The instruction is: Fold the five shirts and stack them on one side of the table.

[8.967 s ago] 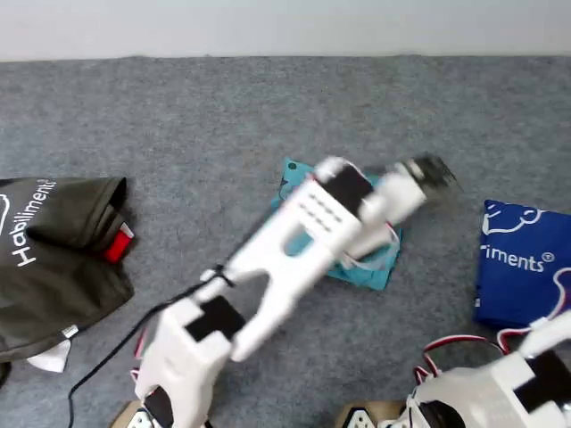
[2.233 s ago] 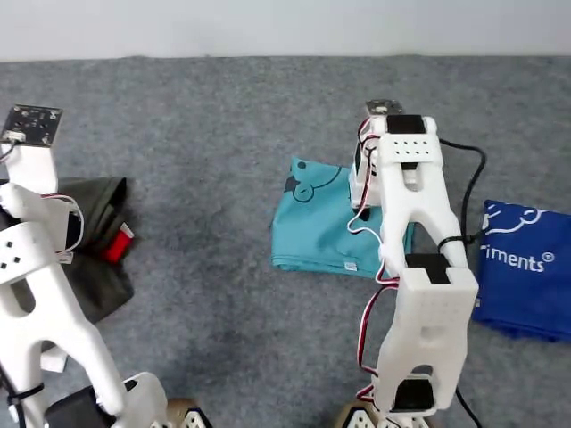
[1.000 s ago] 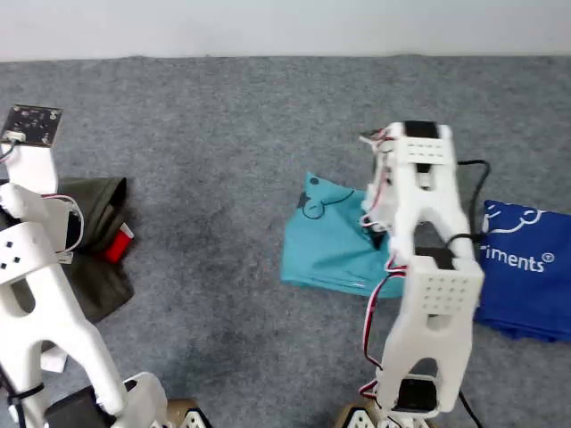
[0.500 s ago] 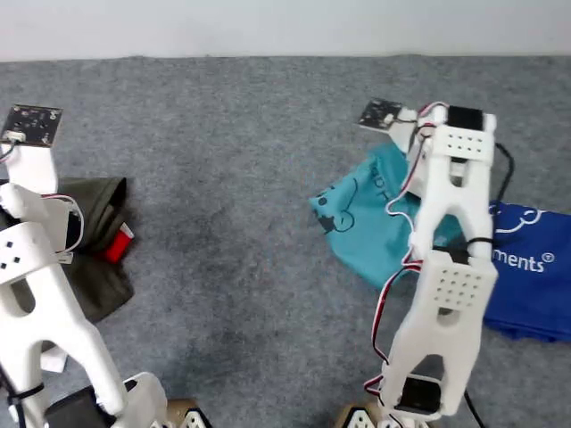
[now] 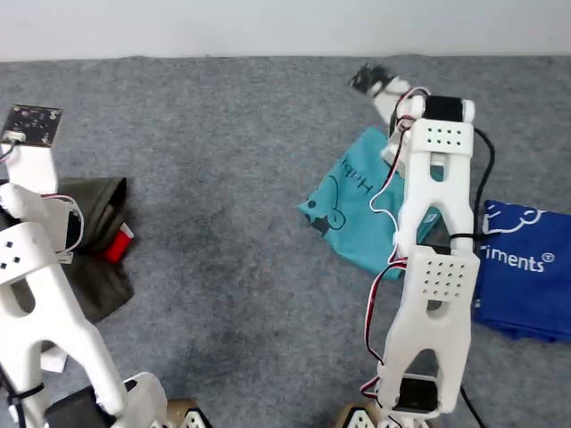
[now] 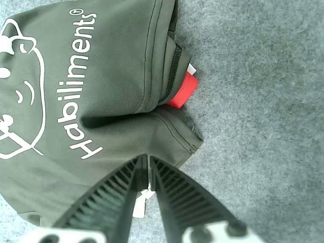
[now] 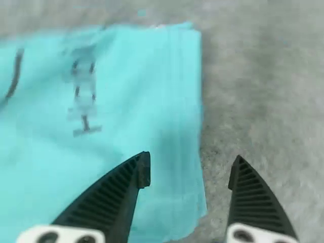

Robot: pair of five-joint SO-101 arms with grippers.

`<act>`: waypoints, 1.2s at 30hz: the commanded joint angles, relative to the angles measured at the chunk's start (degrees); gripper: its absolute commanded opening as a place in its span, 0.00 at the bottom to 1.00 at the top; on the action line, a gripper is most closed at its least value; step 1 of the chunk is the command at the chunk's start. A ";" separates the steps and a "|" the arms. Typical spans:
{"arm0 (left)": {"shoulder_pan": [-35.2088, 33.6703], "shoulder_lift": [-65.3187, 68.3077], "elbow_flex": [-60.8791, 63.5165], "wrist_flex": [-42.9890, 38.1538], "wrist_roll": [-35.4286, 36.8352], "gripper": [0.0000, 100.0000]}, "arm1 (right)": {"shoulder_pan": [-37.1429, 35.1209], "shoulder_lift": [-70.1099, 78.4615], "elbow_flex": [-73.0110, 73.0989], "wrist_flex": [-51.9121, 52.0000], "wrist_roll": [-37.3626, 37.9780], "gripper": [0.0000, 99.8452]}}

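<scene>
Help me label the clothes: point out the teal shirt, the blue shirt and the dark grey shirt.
teal shirt (image 5: 355,218), high view, printed front.
blue shirt (image 5: 526,294), high view, plain lower part.
dark grey shirt (image 6: 116,76), left wrist view, folded front.

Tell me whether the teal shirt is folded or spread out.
Folded: the teal fabric shirt lies as a compact rectangle, layered edges showing.

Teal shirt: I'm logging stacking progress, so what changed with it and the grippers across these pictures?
The teal shirt slid right and turned toward the blue shirt, moving with the right gripper, which is now open over its edge. Before that, the left gripper, now shut, drew back from the centre to the dark shirt on the left. The blue and dark shirts stayed put.
</scene>
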 commanded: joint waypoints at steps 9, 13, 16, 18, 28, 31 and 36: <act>0.09 -1.93 -0.22 1.14 -0.35 0.01 | -5.14 -0.84 -12.92 17.27 -35.69 0.14; 0.09 -1.93 -0.22 1.14 -0.35 0.01 | -5.05 -1.10 -12.22 17.19 -53.63 0.23; 0.09 -1.93 -0.22 1.14 -0.35 0.01 | -4.79 -1.36 -11.08 17.36 -63.12 0.31; 0.09 -2.02 -0.22 1.14 -0.35 0.01 | -5.14 -2.59 -9.23 17.36 -65.58 0.33; 0.09 -1.93 -0.22 1.14 -0.35 0.01 | -5.85 -11.65 14.33 17.19 -74.29 0.33; 0.09 -1.85 -0.22 1.14 -0.35 0.01 | -5.67 -12.44 14.77 16.92 -74.37 0.33; 0.09 -1.85 -0.22 1.14 -0.35 0.01 | -4.09 -9.01 14.86 14.20 -74.37 0.33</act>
